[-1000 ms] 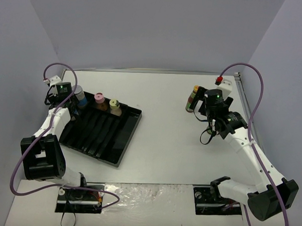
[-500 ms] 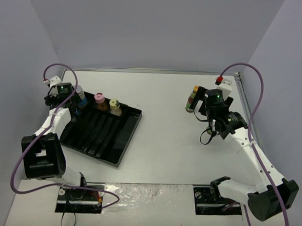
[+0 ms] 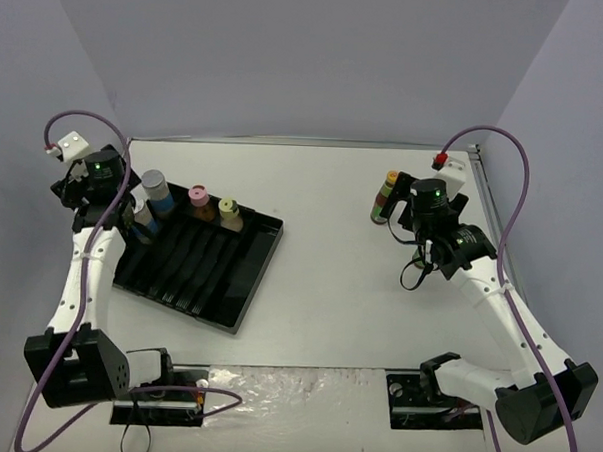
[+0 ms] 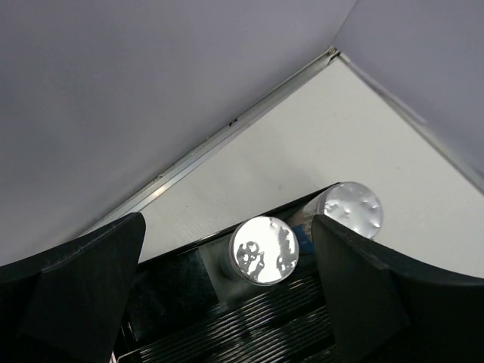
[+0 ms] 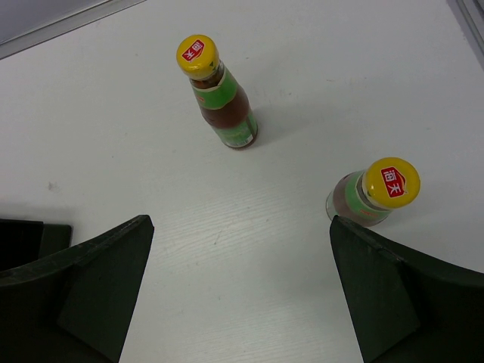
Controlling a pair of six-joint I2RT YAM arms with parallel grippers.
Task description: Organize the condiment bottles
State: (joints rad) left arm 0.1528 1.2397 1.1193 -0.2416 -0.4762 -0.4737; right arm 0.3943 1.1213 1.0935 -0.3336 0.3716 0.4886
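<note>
Notably, dark bottles (image 5: 231,121) carry red Chinese logos on yellow caps (image 5: 197,54); left tool (image 4: 227,219), right tool (image 5: 240,219) gaping, empty.

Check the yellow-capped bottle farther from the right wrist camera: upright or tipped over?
Upright. The bottle stands on its base on the table, neck pointing up.

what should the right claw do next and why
Probably advance the right claw down around the farther dark bottle. The claw is open and empty, that bottle stands roughly centred ahead of it, and it and the nearer dark bottle stand outside the tray.
</note>
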